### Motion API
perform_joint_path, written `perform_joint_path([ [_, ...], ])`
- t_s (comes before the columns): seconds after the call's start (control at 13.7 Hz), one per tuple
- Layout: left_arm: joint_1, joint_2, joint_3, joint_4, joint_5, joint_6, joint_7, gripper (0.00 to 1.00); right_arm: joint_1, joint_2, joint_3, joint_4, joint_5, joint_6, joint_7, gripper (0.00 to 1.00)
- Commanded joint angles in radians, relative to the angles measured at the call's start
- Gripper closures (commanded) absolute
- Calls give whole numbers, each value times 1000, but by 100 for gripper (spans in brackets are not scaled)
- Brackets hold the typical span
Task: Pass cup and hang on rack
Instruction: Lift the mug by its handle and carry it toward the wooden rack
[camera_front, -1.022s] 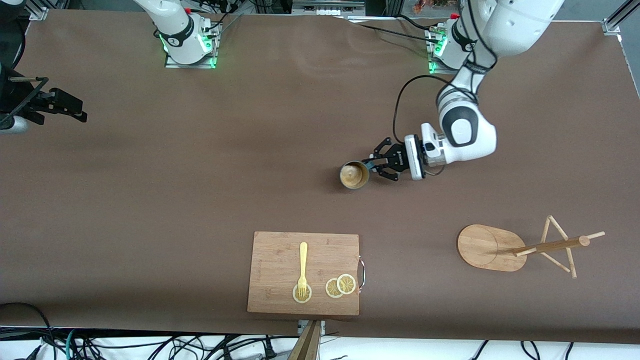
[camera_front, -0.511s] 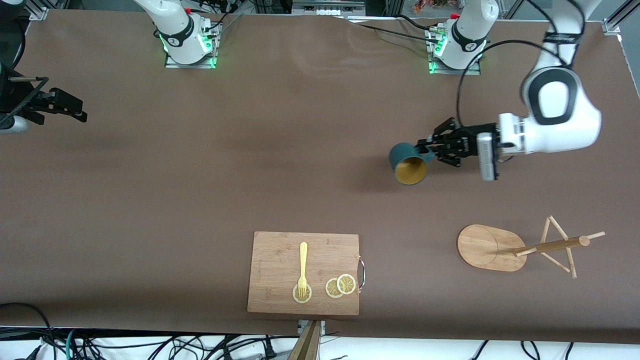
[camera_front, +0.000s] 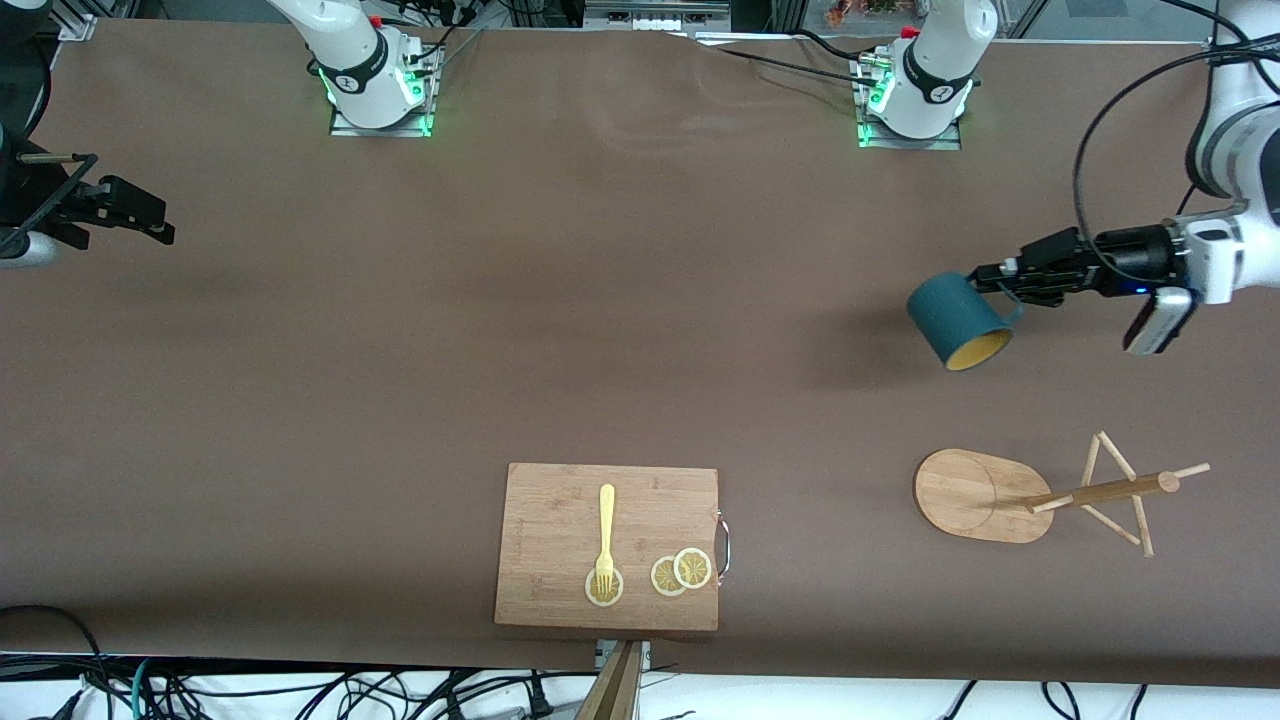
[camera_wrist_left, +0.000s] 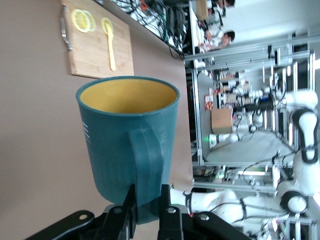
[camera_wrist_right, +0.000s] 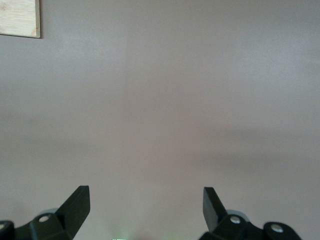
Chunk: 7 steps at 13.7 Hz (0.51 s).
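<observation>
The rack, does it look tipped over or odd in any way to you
It looks normal. The rack seems to stand upright on its oval base; the steep camera just makes its post look slanted. The cup hangs tilted in the left tool, held by its handle. The right tool waits open over bare table.

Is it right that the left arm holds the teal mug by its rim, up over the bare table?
Not quite: the left gripper is shut on the cup's loop handle, not its rim, as the left wrist view shows. The cup does hang over bare table.

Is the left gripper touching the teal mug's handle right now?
Touching: the left wrist view shows the left gripper fingers clamped on the teal mug's handle.
</observation>
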<state>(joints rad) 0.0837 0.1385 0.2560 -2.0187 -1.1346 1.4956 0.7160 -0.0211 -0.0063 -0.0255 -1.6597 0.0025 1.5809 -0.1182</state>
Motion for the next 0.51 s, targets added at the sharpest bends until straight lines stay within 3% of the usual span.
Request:
perform_joint_path([
  [0.0,40,53,14,57,-78,-55,-165,100,-13,6,13,23,14,-21,9,0],
  [0.22,97,114,22,67,-233,-75,-277,100,-14,6,13,23,14,-21,9,0],
  [0.44,157,243,22,119,-362,-185,-283,100,-13,6,13,23,14,-21,9,0],
])
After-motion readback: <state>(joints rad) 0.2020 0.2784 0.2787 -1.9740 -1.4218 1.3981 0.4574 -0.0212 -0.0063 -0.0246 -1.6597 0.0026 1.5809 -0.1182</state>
